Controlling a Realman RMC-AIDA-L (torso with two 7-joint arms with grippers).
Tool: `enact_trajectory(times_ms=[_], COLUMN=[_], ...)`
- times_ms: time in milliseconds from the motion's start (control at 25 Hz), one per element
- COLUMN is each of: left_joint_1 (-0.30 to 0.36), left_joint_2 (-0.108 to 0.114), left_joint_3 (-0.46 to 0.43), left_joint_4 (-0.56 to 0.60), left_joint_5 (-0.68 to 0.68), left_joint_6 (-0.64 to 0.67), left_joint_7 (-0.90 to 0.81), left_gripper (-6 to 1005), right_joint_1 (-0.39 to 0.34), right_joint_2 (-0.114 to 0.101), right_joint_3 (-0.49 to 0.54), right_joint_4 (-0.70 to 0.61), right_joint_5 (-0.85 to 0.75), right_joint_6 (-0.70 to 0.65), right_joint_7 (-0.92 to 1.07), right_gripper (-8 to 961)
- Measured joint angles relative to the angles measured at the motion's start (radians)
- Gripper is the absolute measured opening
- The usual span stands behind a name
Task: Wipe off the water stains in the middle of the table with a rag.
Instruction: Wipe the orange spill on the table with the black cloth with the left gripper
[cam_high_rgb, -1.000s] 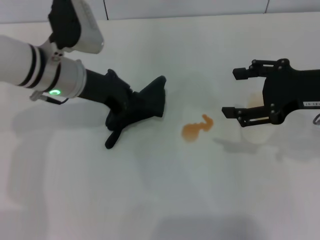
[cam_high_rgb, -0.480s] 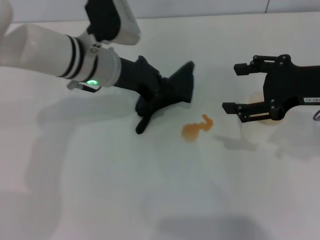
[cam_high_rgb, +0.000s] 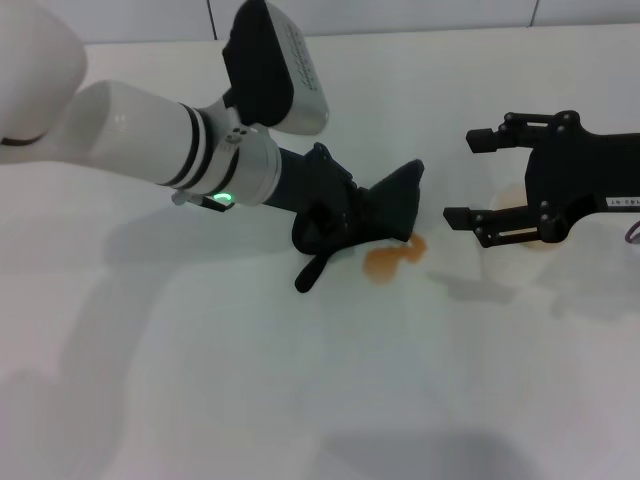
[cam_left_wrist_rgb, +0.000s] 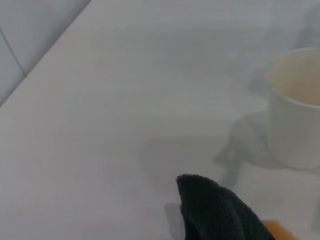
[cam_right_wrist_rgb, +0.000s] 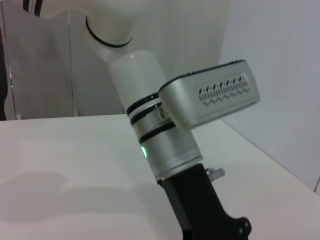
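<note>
Beside water stains (cam_high_rgb: 388, 260), left end effector (cam_high_rgb: 335, 215) clamping rag (cam_high_rgb: 385, 210)

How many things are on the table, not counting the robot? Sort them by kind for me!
Rag, held by the left end effector: 1
Orange spill: 1
Paper cup: 1
Total: 3 things on the table

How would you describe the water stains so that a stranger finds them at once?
On the white table, look between the two black grippers. The water stains lie there, at the edge of the dark rag. They are the only flat orange-brown blotch; the white paper cup stands upright.
</note>
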Motion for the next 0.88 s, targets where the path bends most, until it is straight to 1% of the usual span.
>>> enact_trajectory(times_ms=[160,400,520,600,880], left_joint_1=[0.0,-0.001,-0.003,-0.004,-0.001], left_joint_2=[-0.001,-0.006,-0.007,-0.006,-0.006], left_joint_3=[0.064,0.116,0.184,0.213,0.234], left_joint_4=[-0.001,-0.002,-0.002,-0.002,0.007], left_joint_5=[-0.034,-0.058,-0.102,-0.121,-0.124], left_joint_6=[-0.025,-0.033,-0.033,-0.034,-0.023], left_joint_7=[0.0,0.004,0.004,0.002,-0.005], left_gripper=[85,85,85,84,84], right_joint_1=[0.0,0.0,0.0,0.0,0.0], right_joint_2=[0.0,0.0,0.0,0.0,0.0], right_joint_3=[-0.002,0.0,0.002,0.003,0.004], right_joint_4=[0.0,0.001,0.001,0.001,0.001], right_joint_5=[0.0,-0.002,-0.002,-0.002,-0.002], right_joint_6=[0.001,0.002,0.003,0.003,0.003], right_joint_7=[-0.001,-0.002,-0.002,-0.003,-0.004], right_gripper=[842,842,842,842,842])
